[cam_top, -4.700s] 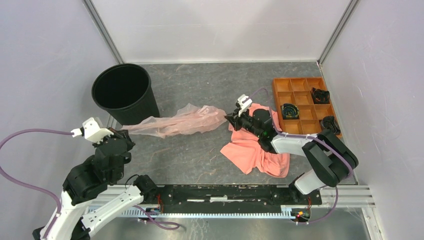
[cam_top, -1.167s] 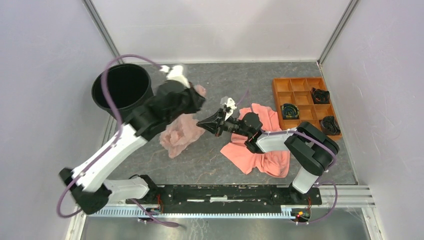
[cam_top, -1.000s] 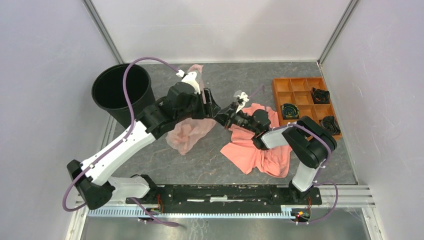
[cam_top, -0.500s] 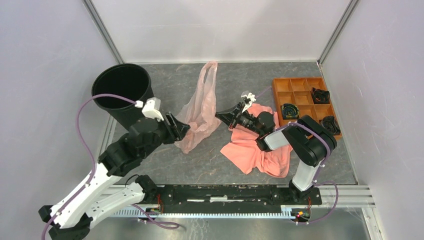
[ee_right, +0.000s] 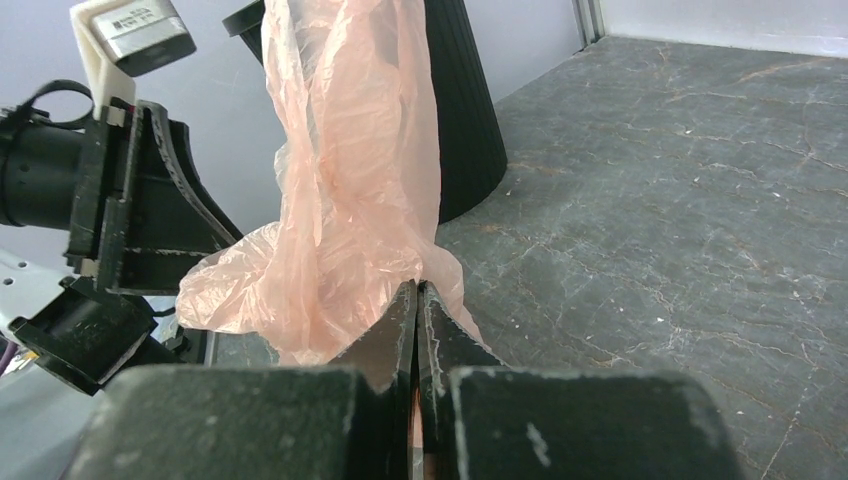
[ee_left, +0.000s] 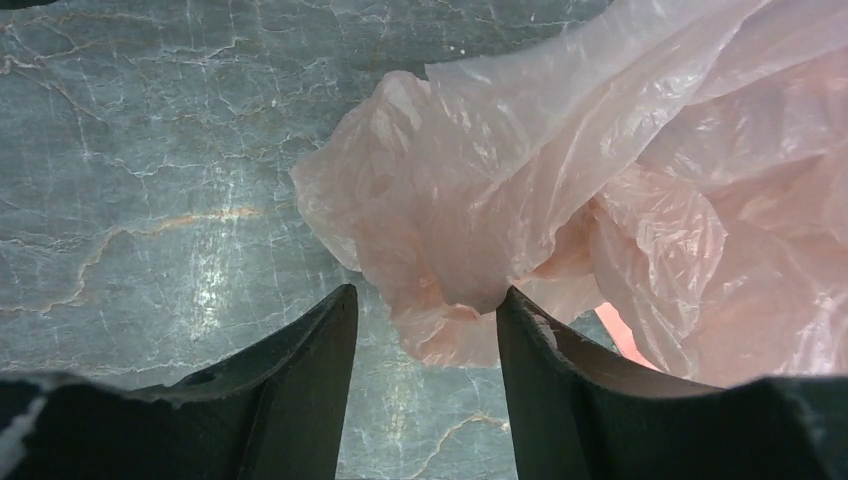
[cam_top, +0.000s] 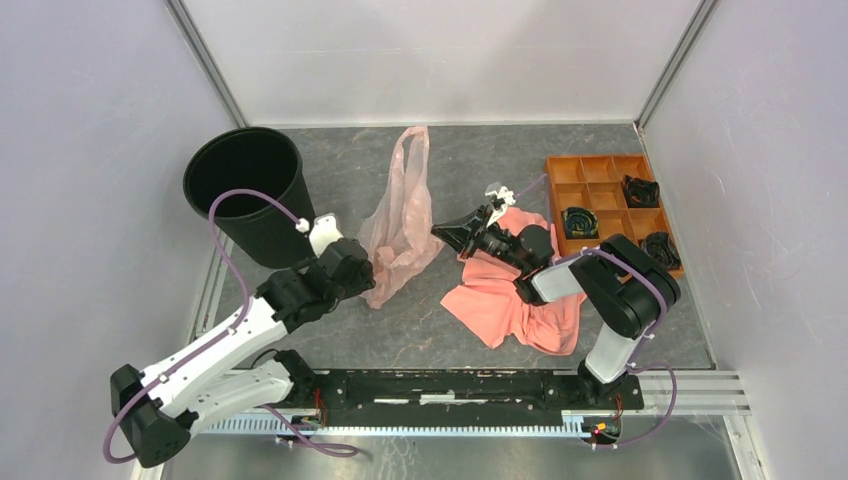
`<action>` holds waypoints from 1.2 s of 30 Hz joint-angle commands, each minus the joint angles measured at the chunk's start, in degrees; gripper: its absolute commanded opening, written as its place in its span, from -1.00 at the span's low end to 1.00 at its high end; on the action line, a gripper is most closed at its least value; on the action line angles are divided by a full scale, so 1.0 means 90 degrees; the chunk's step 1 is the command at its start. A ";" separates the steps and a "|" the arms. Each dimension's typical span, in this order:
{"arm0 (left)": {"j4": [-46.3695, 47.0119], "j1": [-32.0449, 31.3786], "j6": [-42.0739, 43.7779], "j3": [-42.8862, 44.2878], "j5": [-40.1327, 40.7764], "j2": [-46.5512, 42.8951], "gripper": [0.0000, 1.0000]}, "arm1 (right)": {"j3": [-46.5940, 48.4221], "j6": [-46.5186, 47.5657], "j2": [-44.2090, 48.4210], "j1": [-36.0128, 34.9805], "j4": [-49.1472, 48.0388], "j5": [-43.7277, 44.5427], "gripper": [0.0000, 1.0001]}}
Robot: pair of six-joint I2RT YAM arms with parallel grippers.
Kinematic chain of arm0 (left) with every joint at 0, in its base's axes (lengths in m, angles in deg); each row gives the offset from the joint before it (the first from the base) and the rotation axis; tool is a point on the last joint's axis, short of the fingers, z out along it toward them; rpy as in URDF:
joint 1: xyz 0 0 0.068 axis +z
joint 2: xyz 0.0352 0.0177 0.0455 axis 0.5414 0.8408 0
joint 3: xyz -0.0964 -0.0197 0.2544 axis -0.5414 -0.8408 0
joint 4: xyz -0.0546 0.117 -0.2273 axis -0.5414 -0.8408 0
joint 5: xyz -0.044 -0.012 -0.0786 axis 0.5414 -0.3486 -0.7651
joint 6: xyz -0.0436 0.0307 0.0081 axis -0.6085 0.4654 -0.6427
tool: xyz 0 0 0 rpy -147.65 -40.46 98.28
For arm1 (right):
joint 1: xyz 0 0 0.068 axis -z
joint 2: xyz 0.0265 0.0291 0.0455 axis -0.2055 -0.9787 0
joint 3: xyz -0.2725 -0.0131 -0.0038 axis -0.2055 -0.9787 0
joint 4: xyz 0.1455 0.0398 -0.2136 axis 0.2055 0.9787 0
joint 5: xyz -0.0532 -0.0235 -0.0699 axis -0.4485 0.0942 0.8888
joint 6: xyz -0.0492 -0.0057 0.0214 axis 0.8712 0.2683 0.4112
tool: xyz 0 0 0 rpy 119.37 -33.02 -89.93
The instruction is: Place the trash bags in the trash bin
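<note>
The pale pink trash bag (cam_top: 400,225) stretches from a loop handle near the back wall to a crumpled lump at the near end. In the right wrist view the bag (ee_right: 340,180) rises in front of the black trash bin (ee_right: 460,110) past the frame's top. My left gripper (cam_top: 362,272) is open, and the lump of the bag (ee_left: 470,250) sits between its tips, touching the right finger (ee_left: 545,370). My right gripper (cam_top: 438,232) is shut on the bag's right edge, a pink sliver showing between its jaws (ee_right: 416,295). The bin (cam_top: 245,190) stands upright at the back left.
A coral-orange cloth (cam_top: 510,300) lies crumpled under the right arm. An orange compartment tray (cam_top: 563,172) with black items sits at the back right. Grey marbled tabletop (ee_left: 150,150) shows left of the bag. Walls close in on three sides.
My left arm has moved down and in from the near left toward the middle and let go of the bag. The bag has unfurled lengthwise toward the back wall. The right gripper stayed shut.
</note>
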State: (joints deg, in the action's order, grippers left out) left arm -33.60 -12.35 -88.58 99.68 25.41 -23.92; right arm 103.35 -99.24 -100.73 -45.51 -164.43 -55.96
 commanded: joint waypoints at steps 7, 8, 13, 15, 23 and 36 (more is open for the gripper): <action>0.0582 0.0004 0.0140 0.0406 0.0396 0.0548 -0.41 | -0.0090 0.0321 0.0499 -0.0016 -0.0430 -0.0173 -0.99; 0.0621 -0.0001 0.0201 0.0448 0.0396 0.0516 -0.50 | -0.0100 0.0365 0.0545 -0.0021 -0.0389 -0.0179 -0.99; 0.0674 0.0004 0.0705 0.0738 0.0052 -0.0008 -0.96 | -0.0094 0.0659 0.0789 -0.0026 0.0001 -0.0149 -0.99; 0.0649 0.0004 0.0764 0.0851 -0.0018 -0.0442 -0.96 | -0.0014 0.0960 0.0949 -0.0018 0.0407 -0.0095 -0.99; -0.0231 0.0004 0.0383 0.1342 0.0280 -0.1455 -0.96 | 0.0458 0.2416 0.1388 -0.0009 0.2360 0.0620 -0.99; -0.0033 0.0004 -0.0573 0.0193 -0.0078 -0.1358 0.28 | 0.0088 0.1791 0.0923 -0.0017 0.1647 0.0421 -0.99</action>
State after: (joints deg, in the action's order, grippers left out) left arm -34.47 -12.35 -88.89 101.80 23.33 -32.40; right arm 103.65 -82.97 -92.07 -45.51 -147.56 -52.49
